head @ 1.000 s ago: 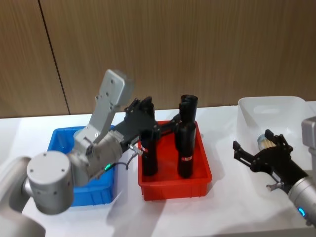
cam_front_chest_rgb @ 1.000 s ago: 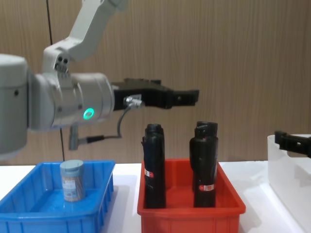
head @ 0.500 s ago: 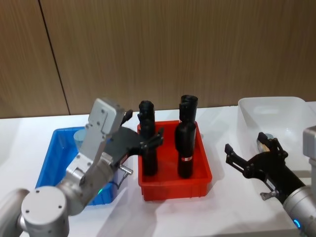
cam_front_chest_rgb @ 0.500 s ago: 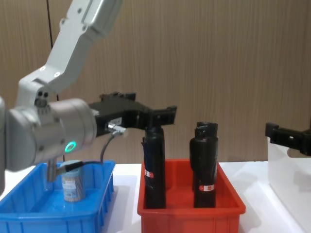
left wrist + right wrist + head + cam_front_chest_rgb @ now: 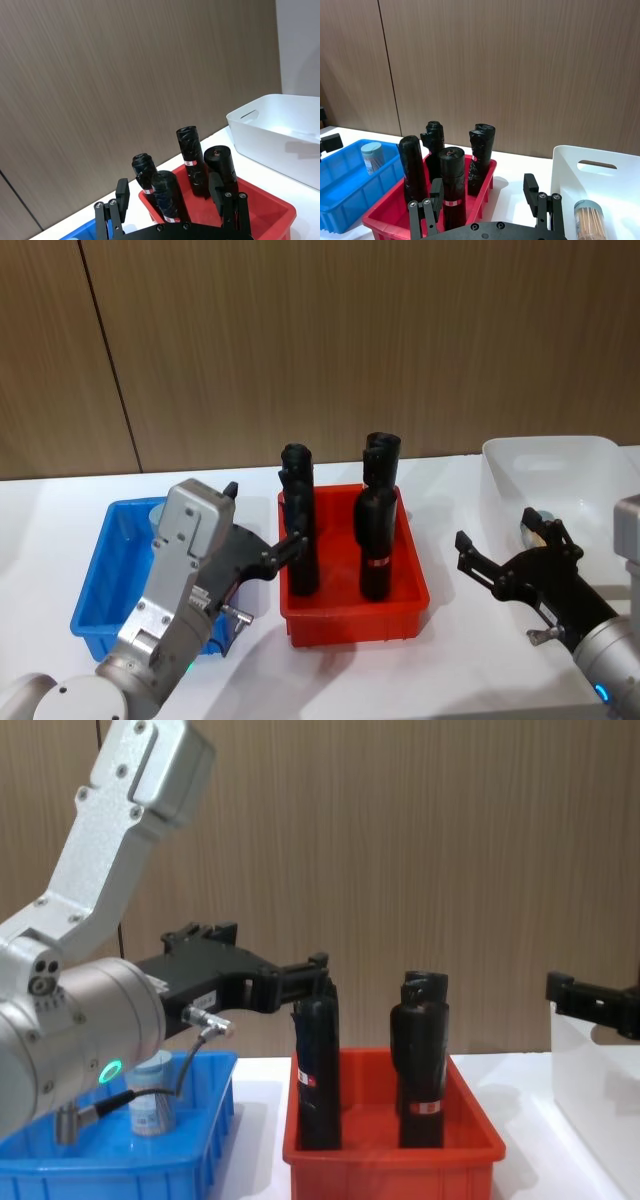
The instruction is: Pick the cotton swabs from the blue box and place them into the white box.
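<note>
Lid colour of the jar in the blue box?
Pale blue lid; right wrist view shows it best.

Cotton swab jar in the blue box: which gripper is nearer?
Left. The left gripper hovers between the blue box and red bin, near the jar; the right gripper is beyond that bin.

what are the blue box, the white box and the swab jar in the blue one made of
The blue box looks like opaque moulded plastic, slightly glossy, with a flared rim. The white box looks like smooth milky plastic, with a moulded handle cutout. The cotton swab jar seems clear plastic, stems showing through, pale blue lid; glass is possible.
</note>
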Available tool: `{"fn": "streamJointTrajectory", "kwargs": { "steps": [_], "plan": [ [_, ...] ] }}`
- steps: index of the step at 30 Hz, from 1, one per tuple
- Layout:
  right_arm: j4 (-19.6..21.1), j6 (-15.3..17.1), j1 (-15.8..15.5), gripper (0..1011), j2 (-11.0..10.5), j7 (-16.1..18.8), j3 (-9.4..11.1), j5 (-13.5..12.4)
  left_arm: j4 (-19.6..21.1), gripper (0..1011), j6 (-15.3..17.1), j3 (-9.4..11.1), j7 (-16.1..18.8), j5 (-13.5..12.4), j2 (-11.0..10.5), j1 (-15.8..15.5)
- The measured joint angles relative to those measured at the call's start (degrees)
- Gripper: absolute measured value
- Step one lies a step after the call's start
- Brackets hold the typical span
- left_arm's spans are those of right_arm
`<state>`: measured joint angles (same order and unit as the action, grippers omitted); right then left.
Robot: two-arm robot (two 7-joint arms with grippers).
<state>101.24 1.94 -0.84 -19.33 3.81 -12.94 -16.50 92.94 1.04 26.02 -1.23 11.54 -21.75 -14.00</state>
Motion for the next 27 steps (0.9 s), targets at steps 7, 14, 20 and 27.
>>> {"fn": "streamJointTrajectory", "kwargs": {
  "steps": [7, 14, 20, 27],
  "plan": [
    [0.0, 0.0, 0.0, 1002, 0.0, 0.02, 0.0, 0.01, 0.29, 1004, -0.28, 0.05, 0.58, -0.11, -0.17, 0.45],
    [-0.01, 0.01, 0.0, 1002, 0.0, 0.02, 0.0, 0.03, 0.29, 1004, -0.28, 0.03, 0.61, -0.11, -0.15, 0.44],
    [-0.01, 0.01, 0.0, 1002, 0.0, 0.02, 0.0, 0.04, 0.29, 1004, -0.27, 0.0, 0.61, -0.09, -0.14, 0.41],
    [-0.02, 0.01, 0.0, 1002, 0.0, 0.03, 0.0, 0.04, 0.26, 1004, -0.26, 0.0, 0.62, -0.06, -0.14, 0.41]
  ]
}}
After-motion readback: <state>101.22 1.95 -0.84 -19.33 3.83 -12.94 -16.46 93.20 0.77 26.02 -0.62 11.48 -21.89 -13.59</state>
